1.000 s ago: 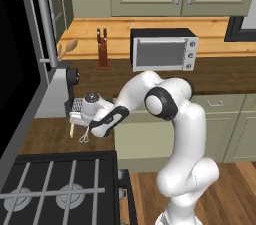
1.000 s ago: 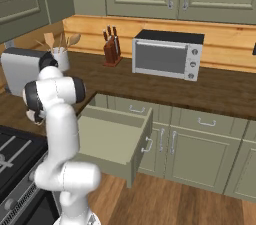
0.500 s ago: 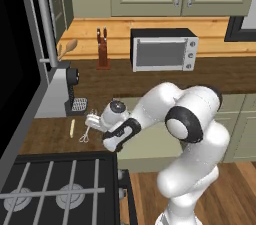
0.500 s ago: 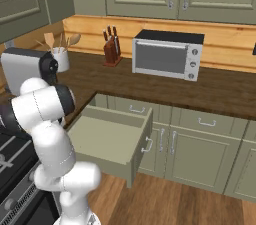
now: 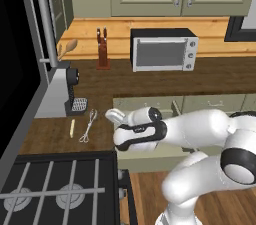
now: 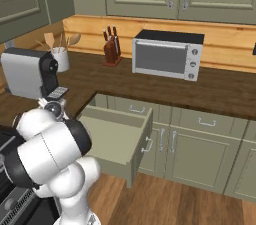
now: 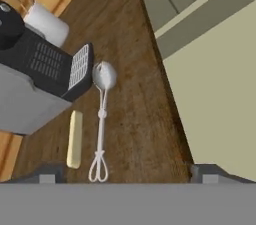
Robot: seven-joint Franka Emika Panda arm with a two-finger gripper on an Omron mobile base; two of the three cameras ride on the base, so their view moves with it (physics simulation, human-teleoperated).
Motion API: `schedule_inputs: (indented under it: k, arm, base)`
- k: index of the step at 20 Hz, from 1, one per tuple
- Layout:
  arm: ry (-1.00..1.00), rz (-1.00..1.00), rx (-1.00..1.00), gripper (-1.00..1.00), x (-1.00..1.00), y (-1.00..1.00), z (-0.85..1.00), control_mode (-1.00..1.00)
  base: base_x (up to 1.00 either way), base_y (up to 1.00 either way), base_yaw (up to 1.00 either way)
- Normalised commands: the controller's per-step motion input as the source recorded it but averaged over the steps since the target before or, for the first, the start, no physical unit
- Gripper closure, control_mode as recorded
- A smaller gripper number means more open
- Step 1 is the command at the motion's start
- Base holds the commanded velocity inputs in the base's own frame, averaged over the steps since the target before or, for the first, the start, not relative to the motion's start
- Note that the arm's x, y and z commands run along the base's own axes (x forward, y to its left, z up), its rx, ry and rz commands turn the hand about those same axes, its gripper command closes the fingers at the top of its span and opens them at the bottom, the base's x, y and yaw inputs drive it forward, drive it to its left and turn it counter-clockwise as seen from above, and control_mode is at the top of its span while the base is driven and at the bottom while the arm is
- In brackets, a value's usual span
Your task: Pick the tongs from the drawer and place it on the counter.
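tongs [image 7: 101,120]: flat on counter [image 7: 135,99], beside beige stick [image 7: 75,139], near coffee machine [image 7: 35,76] | gripper [image 7: 122,173]: jaws spread wide, empty, tongs lying between and beyond them | drawer [image 7: 220,84]: open

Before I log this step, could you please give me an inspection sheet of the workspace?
Surface: dark wood counter.
Job's things: tongs lie flat on the counter; drawer stands open.
Clutter: beige stick beside the tongs, apart; coffee machine; knife block; toaster oven.
Grippers: gripper above the tongs, holding nothing; jaw state unclear.
Cables: nothing seen.
Surroundings: stove, cabinets.
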Motion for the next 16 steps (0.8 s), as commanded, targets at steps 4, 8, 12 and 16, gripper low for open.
schedule_inputs:
  k: [4,8,12,16]
  arm:
    - [-0.19,-0.01,0.02,-1.00,0.00,-0.11,1.00,-1.00]
    - [-0.42,-0.01,-0.02,-1.00,0.00,-0.02,1.00,-1.00]
    - [-0.50,-0.05,-0.04,-1.00,0.04,0.00,1.00,-1.00]
    - [-0.22,-0.15,-0.03,-1.00,-0.05,-0.25,1.00,-1.00]
  base:
    - [0.00,0.00,0.00]
    - [0.00,0.00,0.00]
    - [0.00,0.00,0.00]
    - [0.00,0.00,0.00]
